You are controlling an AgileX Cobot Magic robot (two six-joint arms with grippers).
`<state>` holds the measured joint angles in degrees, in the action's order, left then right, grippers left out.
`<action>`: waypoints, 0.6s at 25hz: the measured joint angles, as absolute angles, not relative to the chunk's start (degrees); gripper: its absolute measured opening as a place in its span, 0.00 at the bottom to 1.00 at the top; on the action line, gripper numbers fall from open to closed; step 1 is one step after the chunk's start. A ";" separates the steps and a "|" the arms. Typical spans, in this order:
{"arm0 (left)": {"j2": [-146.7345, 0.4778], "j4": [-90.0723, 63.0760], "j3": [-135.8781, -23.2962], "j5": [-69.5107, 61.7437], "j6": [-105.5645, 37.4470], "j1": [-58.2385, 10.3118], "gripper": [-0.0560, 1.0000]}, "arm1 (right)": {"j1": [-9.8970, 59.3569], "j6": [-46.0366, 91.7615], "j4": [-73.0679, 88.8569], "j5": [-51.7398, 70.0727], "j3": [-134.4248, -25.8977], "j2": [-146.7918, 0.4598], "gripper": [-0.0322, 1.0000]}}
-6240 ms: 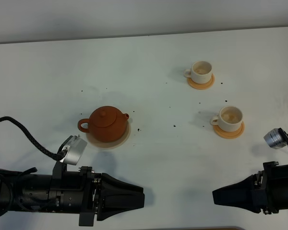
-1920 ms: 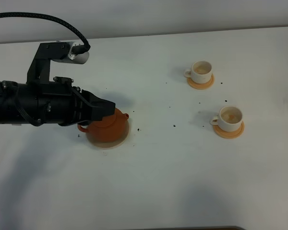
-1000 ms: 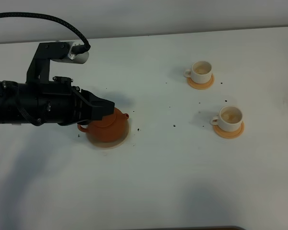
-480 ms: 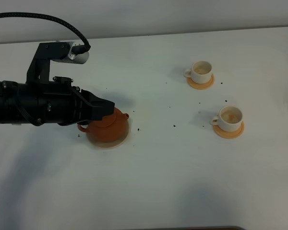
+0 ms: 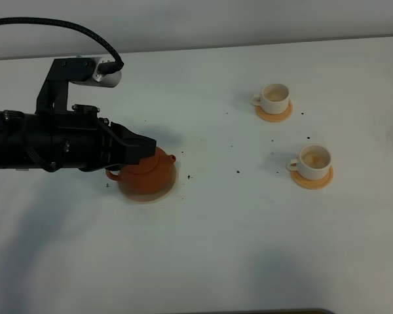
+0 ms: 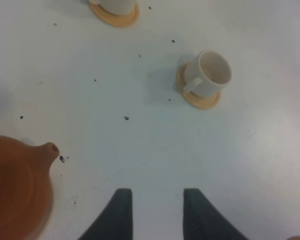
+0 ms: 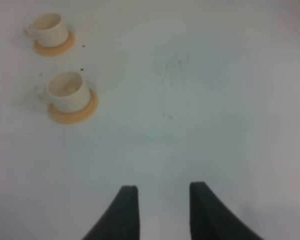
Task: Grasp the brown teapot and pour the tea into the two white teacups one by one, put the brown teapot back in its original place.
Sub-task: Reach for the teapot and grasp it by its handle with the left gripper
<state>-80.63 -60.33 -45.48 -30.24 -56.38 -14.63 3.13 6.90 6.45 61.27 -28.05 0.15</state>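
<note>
While the left claw point(image 6: 157, 194) hangs by the brown teapot point(image 6: 17, 187), its jaws gape empty

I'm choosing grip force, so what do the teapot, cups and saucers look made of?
Teapot: likely unglazed clay, as it is matte reddish-brown with no glare.
Cups: probably glazed ceramic, smooth white with thick walls, though the gloss is hard to judge.
Saucers: orange-tan, flat and matte. They could be wood, cork or plastic, and the look leaves it open.
</note>
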 joint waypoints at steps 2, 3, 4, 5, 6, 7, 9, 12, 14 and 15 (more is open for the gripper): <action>-80.63 -60.28 -45.48 -30.24 -56.38 -14.63 0.29 | 3.13 6.90 6.45 61.27 -28.05 0.21 0.26; -80.63 -60.28 -45.48 -30.24 -56.38 -14.63 0.29 | 3.13 6.90 6.45 61.27 -28.05 0.29 0.26; -80.63 -60.28 -45.48 -30.24 -56.38 -14.63 0.29 | 3.13 6.90 6.45 61.27 -28.00 0.36 0.26; -80.63 -60.28 -45.48 -30.24 -56.20 -14.63 0.29 | 3.13 6.90 6.45 61.27 -28.00 0.36 0.26; -80.63 -60.28 -45.48 -30.24 -56.06 -14.63 0.29 | 3.13 6.90 6.43 61.27 -28.00 0.29 0.26; -80.63 -60.22 -45.53 -30.24 -55.75 -14.63 0.29 | 3.13 6.90 6.43 61.27 -28.00 0.17 0.26; -80.63 -59.15 -46.36 -30.62 -54.95 -14.63 0.29 | 3.13 6.90 6.43 61.27 -28.00 -0.10 0.26; -80.63 -55.16 -50.00 -33.70 -51.85 -14.63 0.29 | 3.13 6.90 6.43 61.27 -28.00 -0.10 0.26; -80.68 -51.35 -53.51 -36.64 -48.78 -14.63 0.29 | 3.13 6.90 6.43 61.27 -27.94 -0.10 0.26; -80.80 -48.82 -55.69 -38.37 -46.82 -14.63 0.29 | 3.13 6.90 6.43 61.27 -27.94 -0.10 0.26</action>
